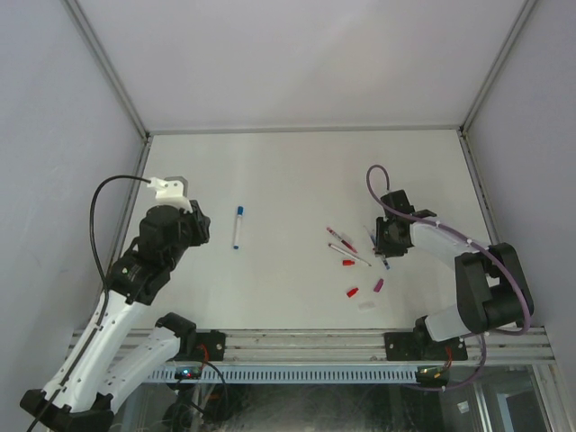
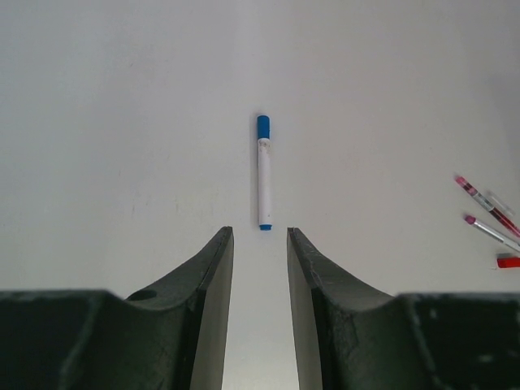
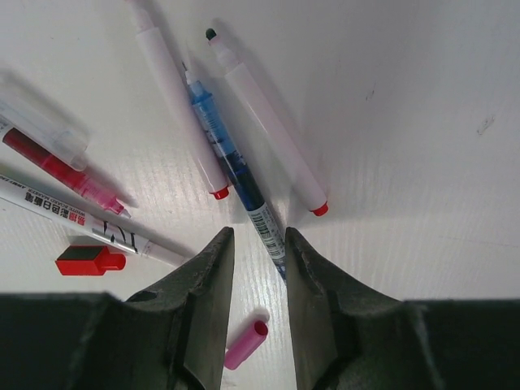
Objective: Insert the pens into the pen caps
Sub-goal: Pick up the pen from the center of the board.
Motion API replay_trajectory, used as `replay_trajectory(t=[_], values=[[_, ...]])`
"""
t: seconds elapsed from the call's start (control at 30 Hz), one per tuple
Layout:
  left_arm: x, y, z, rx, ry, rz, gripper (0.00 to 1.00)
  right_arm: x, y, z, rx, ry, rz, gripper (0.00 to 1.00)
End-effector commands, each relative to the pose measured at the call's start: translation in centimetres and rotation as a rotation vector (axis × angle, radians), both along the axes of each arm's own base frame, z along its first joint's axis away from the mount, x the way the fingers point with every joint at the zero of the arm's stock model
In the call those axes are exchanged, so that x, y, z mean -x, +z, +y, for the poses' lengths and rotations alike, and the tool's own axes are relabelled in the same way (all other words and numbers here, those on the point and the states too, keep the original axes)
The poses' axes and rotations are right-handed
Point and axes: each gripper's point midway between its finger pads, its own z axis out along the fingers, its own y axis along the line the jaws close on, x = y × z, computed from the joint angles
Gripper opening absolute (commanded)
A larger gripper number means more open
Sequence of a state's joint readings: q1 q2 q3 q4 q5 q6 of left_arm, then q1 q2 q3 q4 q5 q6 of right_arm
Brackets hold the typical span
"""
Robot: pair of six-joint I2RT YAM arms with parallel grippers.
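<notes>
Right claw (image 3: 258,237) slightly ajar astride blue pen (image 3: 231,158), perhaps touching; left claw (image 2: 260,234) slightly ajar, empty.

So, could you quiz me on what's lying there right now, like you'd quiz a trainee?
1. True or false: the lone pen ahead of the left fingers wears a red cap.
2. The right fingers stand either side of the end of the straddled pen. Its see-through barrel is: A) green, B) blue, C) black.
3. Short answer: what colour is the loose cap seen low down between the right fingers?

Key: 1 false, its cap is blue. 2 B. 3 magenta.
</notes>
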State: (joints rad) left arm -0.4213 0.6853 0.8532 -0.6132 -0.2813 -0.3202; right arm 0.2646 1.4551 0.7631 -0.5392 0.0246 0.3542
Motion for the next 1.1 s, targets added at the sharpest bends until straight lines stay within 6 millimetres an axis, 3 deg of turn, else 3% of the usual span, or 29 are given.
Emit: replay_trajectory(t=[0.0,0.63,1.07], values=[[-0.3,0.2,-0.1,-0.006,-0.010,-0.011,0.37,-1.8,1.8,0.4,0.000,0.019,-0.070,0.31],[-0.4,-0.1,-0.2,-0.009,-0.018,0.005,0.36,-1.6,0.2,0.5,0.053,0.049,0.001,0.26],[-0.6,-0.3,-0.1,-0.002,-0.018,0.010,0.36,-1.8,0.1,2.0,0.057,0.095,0.006,0.18]])
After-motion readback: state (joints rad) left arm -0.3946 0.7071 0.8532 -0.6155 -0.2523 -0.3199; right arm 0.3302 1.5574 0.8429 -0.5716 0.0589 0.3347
